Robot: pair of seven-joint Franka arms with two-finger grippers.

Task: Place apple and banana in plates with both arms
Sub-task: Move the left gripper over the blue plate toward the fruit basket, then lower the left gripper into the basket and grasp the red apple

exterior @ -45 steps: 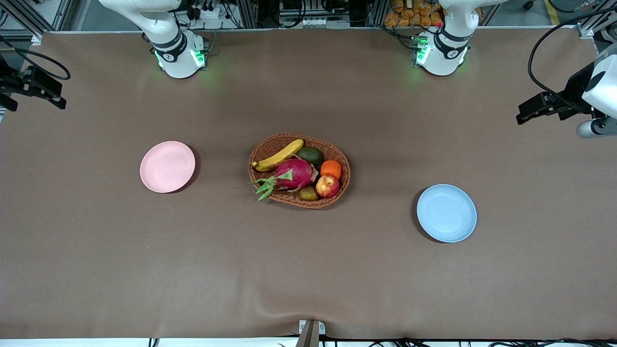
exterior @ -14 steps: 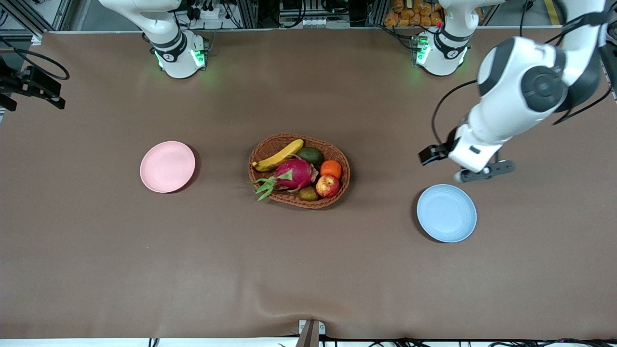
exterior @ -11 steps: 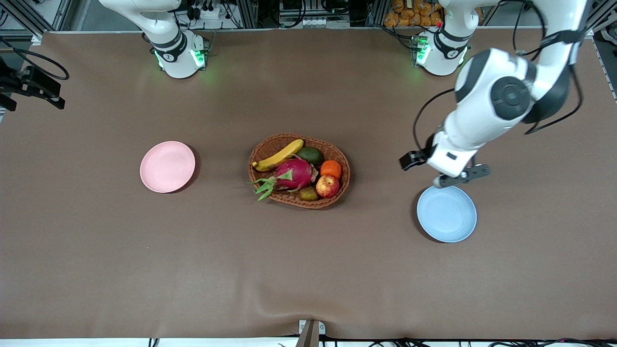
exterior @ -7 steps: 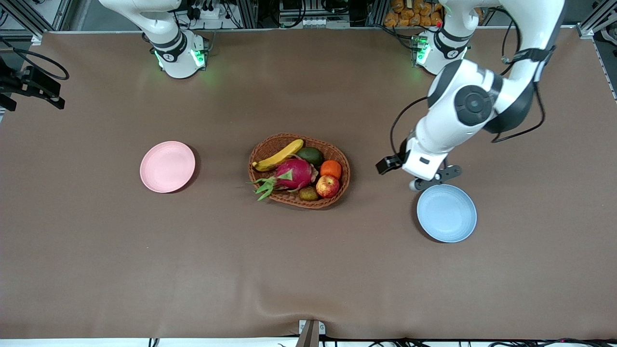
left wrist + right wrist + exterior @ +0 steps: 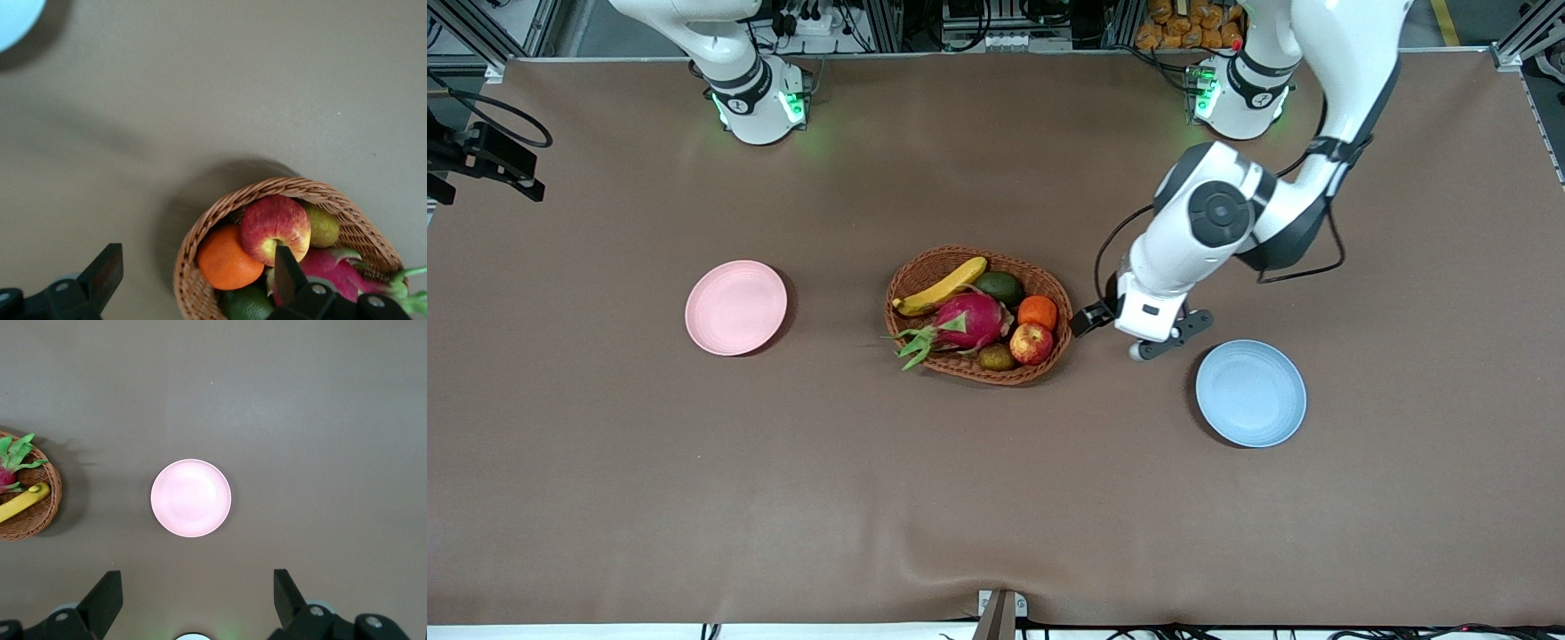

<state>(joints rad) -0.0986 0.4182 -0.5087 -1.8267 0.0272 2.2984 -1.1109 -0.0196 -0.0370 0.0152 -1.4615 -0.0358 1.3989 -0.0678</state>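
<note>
**Left gripper beside the basket, right arm waiting high**

I see my left gripper with its fingers spread wide and holding nothing, over the bare table just beside the wicker basket, at centre-right of the front view. In the left wrist view 1 finger overlaps the apple and the other finger stands over the tablecloth.

The basket holds 6 fruits: the apple, small, round, red with yellow patches, at the rim nearest the left arm's end; an orange touching it; a brownish-green kiwi; a magenta dragon fruit in the middle; a dark avocado; and the banana, long, curved, yellow, along the upper rim.

Both plates hold nothing: the blue plate lower right, the pink plate at centre-left.

My right gripper waits wide apart at the far left edge of the front view, holding nothing.
</note>
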